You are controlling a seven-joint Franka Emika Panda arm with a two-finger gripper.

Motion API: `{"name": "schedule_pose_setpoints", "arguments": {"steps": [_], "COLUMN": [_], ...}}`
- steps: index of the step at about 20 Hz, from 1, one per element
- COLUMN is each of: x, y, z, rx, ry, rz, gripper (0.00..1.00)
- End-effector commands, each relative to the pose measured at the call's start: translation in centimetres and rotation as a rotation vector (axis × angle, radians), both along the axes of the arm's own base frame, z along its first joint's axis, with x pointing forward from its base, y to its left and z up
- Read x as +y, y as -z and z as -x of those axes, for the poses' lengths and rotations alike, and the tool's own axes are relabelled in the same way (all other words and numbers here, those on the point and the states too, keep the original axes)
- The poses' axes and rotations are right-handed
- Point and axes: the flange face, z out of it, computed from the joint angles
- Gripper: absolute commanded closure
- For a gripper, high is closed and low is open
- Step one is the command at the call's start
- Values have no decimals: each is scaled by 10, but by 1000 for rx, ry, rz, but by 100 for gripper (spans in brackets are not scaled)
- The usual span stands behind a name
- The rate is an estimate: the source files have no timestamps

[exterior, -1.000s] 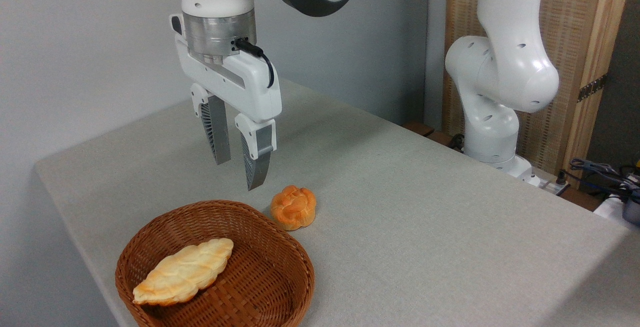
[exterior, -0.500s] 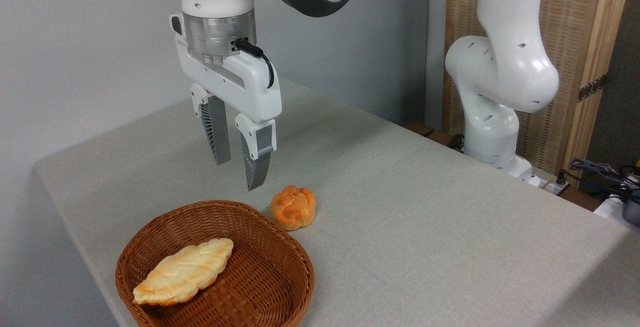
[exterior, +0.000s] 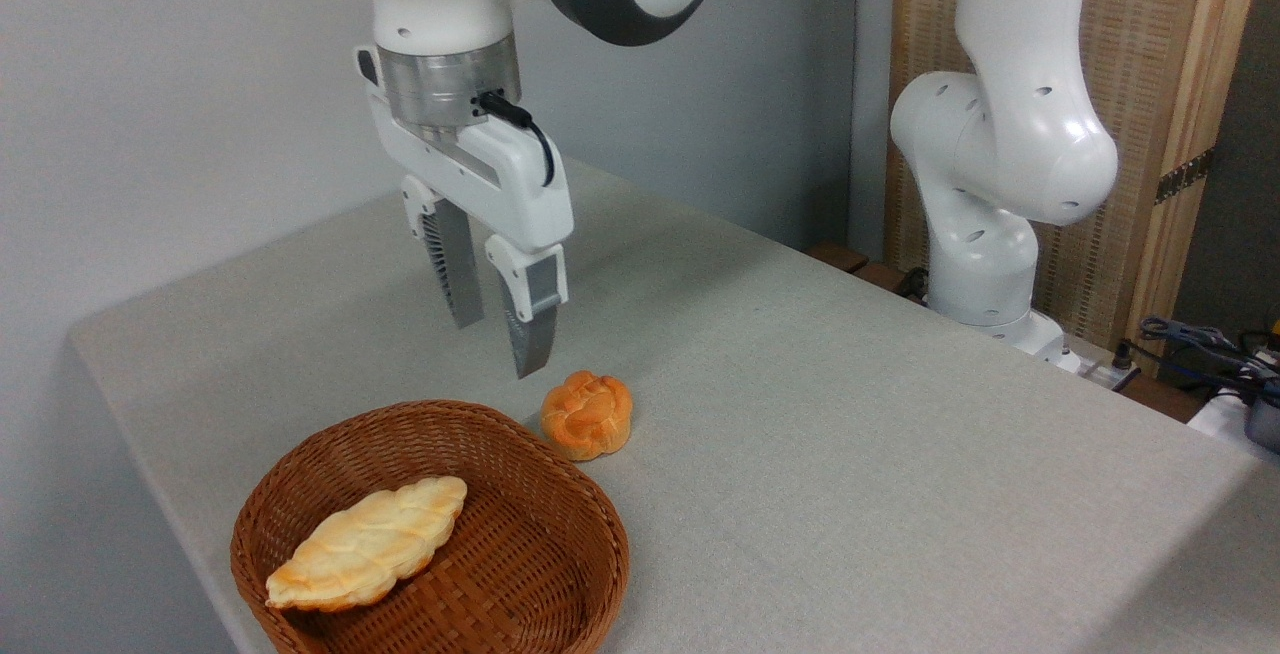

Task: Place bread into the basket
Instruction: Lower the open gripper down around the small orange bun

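The bread [exterior: 587, 415], a small round orange bun with a knotted top, rests on the grey table just beyond the right rim of the basket [exterior: 560, 574]. The basket is oval, woven from reddish-brown wicker, and stands at the table's front left. My gripper [exterior: 500, 347] hangs open above the table, pointing down, a little up and to the left of the bun, with nothing between its fingers.
A longer pale braided loaf [exterior: 368, 543] lies inside the basket. The arm's white base [exterior: 990, 234] stands at the table's far right edge, with cables [exterior: 1200, 344] beyond it. A grey wall [exterior: 150, 84] runs behind the table.
The gripper has shifted slightly to the right, towards the bun, staying open. The bun, basket and loaf have not moved.
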Motion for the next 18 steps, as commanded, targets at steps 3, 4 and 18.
{"name": "schedule_pose_setpoints", "arguments": {"steps": [3, 4, 18], "x": [0, -1, -12], "y": [25, 33, 101], "z": [43, 45, 38], "rx": [60, 74, 87], "ry": [19, 22, 61], "rz": [-15, -17, -61], "gripper": [0, 0, 0]}}
